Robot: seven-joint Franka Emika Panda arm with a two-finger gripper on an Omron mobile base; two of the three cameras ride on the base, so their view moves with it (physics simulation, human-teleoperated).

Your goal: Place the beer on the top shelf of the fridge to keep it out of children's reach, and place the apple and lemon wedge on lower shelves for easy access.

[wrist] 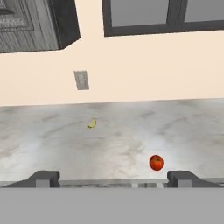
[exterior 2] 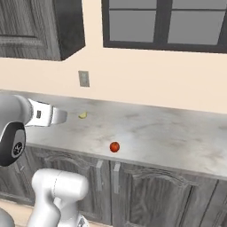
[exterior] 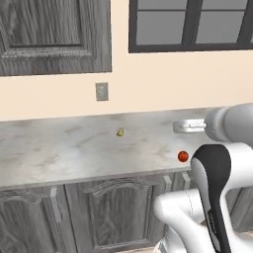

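Red apple (wrist: 156,162) resting near the front edge of the marble counter (wrist: 131,131), with the lemon wedge (wrist: 91,124) farther back toward the wall below a wall outlet (wrist: 81,80), and the gripper (wrist: 113,178) held before the counter edge, fingers spread wide and empty.

Counter (exterior: 74,148) looks like polished grey-veined marble, smooth. Cabinets (exterior: 99,212) are grey wood with visible rough grain, matt. Apple (exterior: 183,156) is glossy red, lemon wedge (exterior: 120,132) dull yellow, wall (exterior: 148,79) flat matt
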